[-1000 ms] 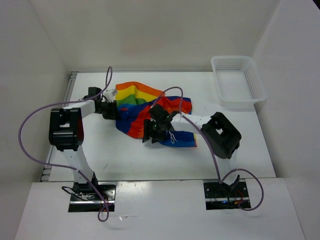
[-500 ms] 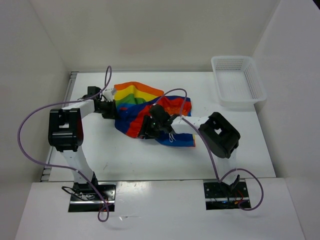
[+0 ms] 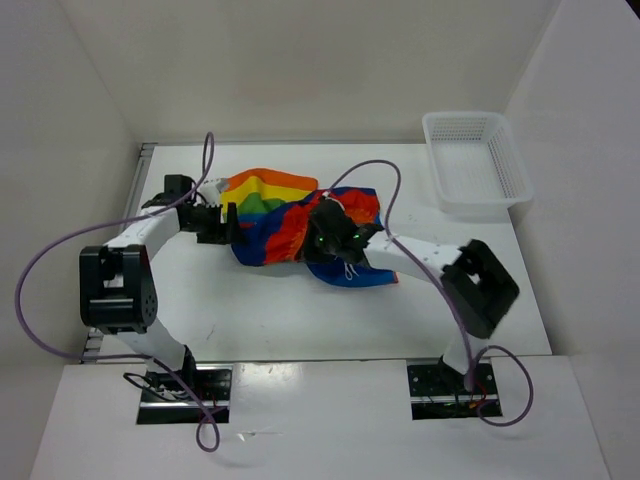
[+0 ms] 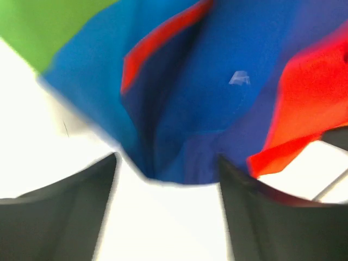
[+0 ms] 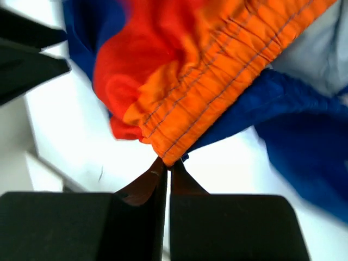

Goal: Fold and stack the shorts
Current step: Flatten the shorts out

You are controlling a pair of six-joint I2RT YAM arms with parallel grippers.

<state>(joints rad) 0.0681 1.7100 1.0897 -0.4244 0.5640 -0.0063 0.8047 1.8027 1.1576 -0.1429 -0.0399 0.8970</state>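
Shorts [image 3: 285,215] bunched tighter, right jaws pinching waistband, basket [image 3: 480,205] apart

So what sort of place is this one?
Probably a lab robot cell, not a home: a white table boxed in by bare white walls, with rainbow shorts and a mesh basket as props.

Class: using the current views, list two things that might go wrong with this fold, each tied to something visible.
1. The right gripper pinches only the tip of the orange waistband of the shorts; it may slip free.
2. The left gripper stands open around a blue edge, so that side may drag and bunch.
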